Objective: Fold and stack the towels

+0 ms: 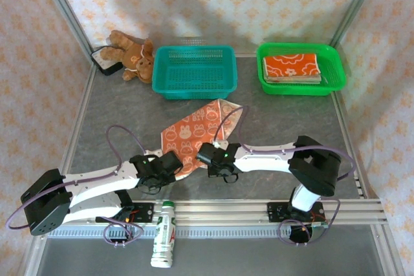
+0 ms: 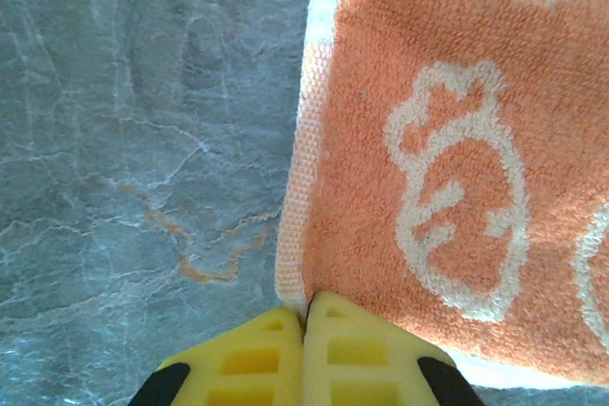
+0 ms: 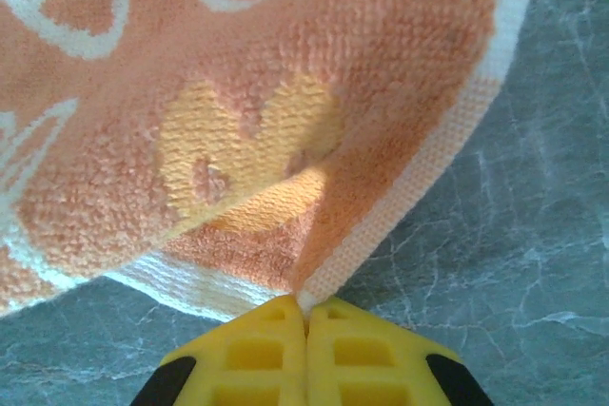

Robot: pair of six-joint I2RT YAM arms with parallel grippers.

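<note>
Towel [image 1: 194, 132] is lying mid-table, long axis running diagonally from the near edge up toward the teal basket [image 1: 194, 72]. Left gripper [image 2: 304, 316] is clamping the near-left hem, jaws fully closed on cloth. Right gripper [image 3: 304, 309] is pinching a white-bordered corner, also closed on cloth. Both claws are sitting close together at the towel's near end, so all the fabric is stretching away from them, far and slightly right. Judging the fold as needing a carry forward along that axis. Folded stack [image 1: 291, 69] is sitting in the green basket [image 1: 336, 79], nearer the right arm.
</note>
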